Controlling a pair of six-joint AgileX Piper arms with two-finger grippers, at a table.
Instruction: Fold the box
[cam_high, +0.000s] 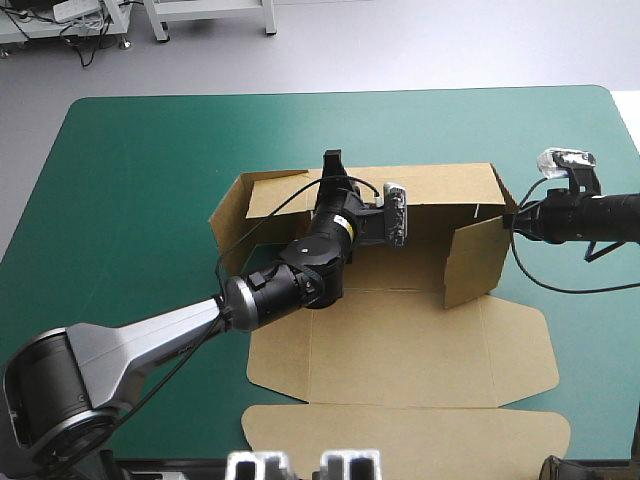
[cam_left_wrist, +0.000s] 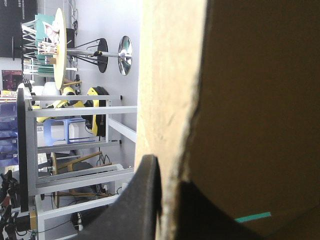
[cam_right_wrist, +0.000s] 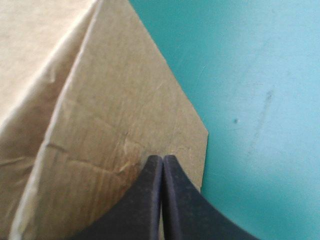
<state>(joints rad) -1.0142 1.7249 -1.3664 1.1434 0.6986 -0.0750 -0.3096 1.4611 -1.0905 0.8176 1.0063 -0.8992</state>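
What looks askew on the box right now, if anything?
On the box, the left end wall splays outward instead of standing square like the right end wall. The left pincer grips the back wall. The right pincer, shut, touches the right end wall. Nothing torn or spilled shows.

robot lab: metal-frame benches (cam_left_wrist: 75, 111), teal-green work table (cam_high: 130, 170).

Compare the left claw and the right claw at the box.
The left claw reaches across the inside of the box to the far wall, with board between its fingers. The right claw comes from outside and its shut tip meets the right wall, nothing visibly between. Both are at raised walls.
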